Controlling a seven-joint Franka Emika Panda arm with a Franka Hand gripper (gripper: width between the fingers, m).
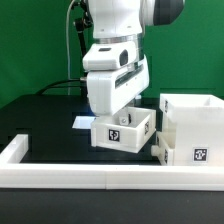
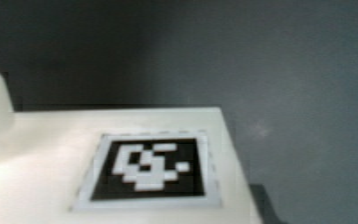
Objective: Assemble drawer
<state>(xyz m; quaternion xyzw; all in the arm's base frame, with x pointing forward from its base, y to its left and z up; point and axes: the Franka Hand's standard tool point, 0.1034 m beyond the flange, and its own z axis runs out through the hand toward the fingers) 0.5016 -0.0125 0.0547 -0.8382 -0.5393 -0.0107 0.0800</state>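
Note:
A small white open-top tray (image 1: pixel 125 131) with a black-and-white tag on its front sits mid-table, slightly tilted. My gripper (image 1: pixel 119 117) reaches down into it from above. Its fingertips are hidden by the tray wall and seem closed on that wall. The big white shell (image 1: pixel 192 126) stands just to the exterior view's right of the tray, with a tag low on its front. A second small white part (image 1: pixel 159 149) shows in the gap between tray and shell. In the wrist view the tray's tagged face (image 2: pixel 153 166) fills the lower half, very close, and no fingers show.
A long low white rail (image 1: pixel 100 179) runs along the front and turns up the exterior view's left side (image 1: pixel 15 150). The marker board (image 1: pixel 82 121) lies flat behind the tray. The black table (image 1: pixel 50 125) meets a green backdrop.

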